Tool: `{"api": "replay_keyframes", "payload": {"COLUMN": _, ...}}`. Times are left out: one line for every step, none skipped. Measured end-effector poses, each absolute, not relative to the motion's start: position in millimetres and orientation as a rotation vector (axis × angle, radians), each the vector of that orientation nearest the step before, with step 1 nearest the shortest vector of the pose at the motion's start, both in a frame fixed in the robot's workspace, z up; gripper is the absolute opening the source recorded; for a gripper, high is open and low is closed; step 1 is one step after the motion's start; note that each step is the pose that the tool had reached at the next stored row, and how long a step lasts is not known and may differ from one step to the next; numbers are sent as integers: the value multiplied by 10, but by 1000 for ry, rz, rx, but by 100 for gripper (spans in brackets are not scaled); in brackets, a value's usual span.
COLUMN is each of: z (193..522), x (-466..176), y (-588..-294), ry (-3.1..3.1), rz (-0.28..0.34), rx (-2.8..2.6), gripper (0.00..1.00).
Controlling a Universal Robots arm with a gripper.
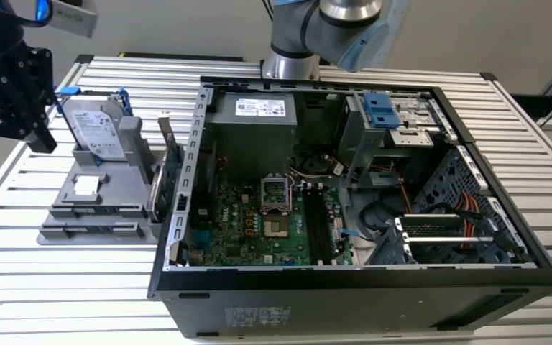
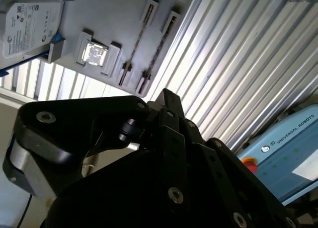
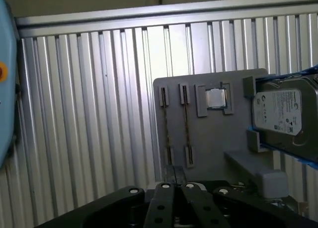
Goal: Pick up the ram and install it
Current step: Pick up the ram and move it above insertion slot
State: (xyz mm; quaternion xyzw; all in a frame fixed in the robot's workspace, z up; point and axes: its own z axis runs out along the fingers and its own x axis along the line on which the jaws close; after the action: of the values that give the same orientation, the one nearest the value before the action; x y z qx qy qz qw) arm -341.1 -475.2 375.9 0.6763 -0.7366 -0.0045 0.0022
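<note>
Nearest lens, observed black, matte, bolted hand [image 2: 165, 101]; could not tell its grip state. Located ram [image 3: 187, 126] as slim dark strip, edge-on, in clipped slot of flat grey fixture [image 3: 213, 153], apart from hand. Noted ribbed aluminium worktop [image 3: 74, 114] beneath, and silver, labelled hard drive [image 3: 285, 111] in blue rails beside fixture slots.
</note>
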Motion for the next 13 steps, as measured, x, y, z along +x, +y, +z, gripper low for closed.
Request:
{"api": "replay_keyframes", "payload": {"z": 3759, "x": -3411, "y": -4752, "ry": -2299, "rz": -14, "rx": 2134, "gripper": 0}}
{"api": "replay_keyframes", "payload": {"z": 3758, "x": -3411, "y": -4752, "ry": -2289, "rz": -14, "rx": 2146, "gripper": 0}}
{"api": "replay_keyframes", "payload": {"z": 3758, "x": -3411, "y": -4752, "ry": -2277, "rz": -14, "rx": 2157, "gripper": 0}}
{"api": "replay_keyframes", "payload": {"z": 3757, "x": -3411, "y": -4752, "ry": -2267, "rz": -14, "rx": 2168, "gripper": 0}}
{"api": "replay_keyframes", "payload": {"z": 3756, "x": -3411, "y": -4752, "ry": -2256, "rz": -14, "rx": 2180, "gripper": 0}}
{"api": "replay_keyframes", "payload": {"z": 3755, "x": -3412, "y": -4752, "ry": -2245, "rz": -14, "rx": 2191, "gripper": 0}}
{"api": "replay_keyframes", "payload": {"z": 3755, "x": -3412, "y": -4752, "ry": -2234, "rz": -14, "rx": 2202, "gripper": 0}}
{"api": "replay_keyframes", "payload": {"z": 3754, "x": -3412, "y": -4752, "ry": -2224, "rz": -14, "rx": 2212, "gripper": 0}}
{"api": "replay_keyframes", "payload": {"z": 3753, "x": -3411, "y": -4752, "ry": -2214, "rz": -14, "rx": 2222, "gripper": 0}}
{"api": "replay_keyframes", "payload": {"z": 3753, "x": -3411, "y": -4752, "ry": -2205, "rz": -14, "rx": 2231, "gripper": 0}}
{"api": "replay_keyframes", "payload": {"z": 3752, "x": -3411, "y": -4752, "ry": -2196, "rz": -14, "rx": 2240, "gripper": 0}}
{"api": "replay_keyframes", "payload": {"z": 3752, "x": -3411, "y": -4752, "ry": -2187, "rz": -14, "rx": 2248, "gripper": 0}}
{"api": "replay_keyframes", "payload": {"z": 3751, "x": -3411, "y": -4752, "ry": -2183, "rz": -14, "rx": 2252, "gripper": 0}}
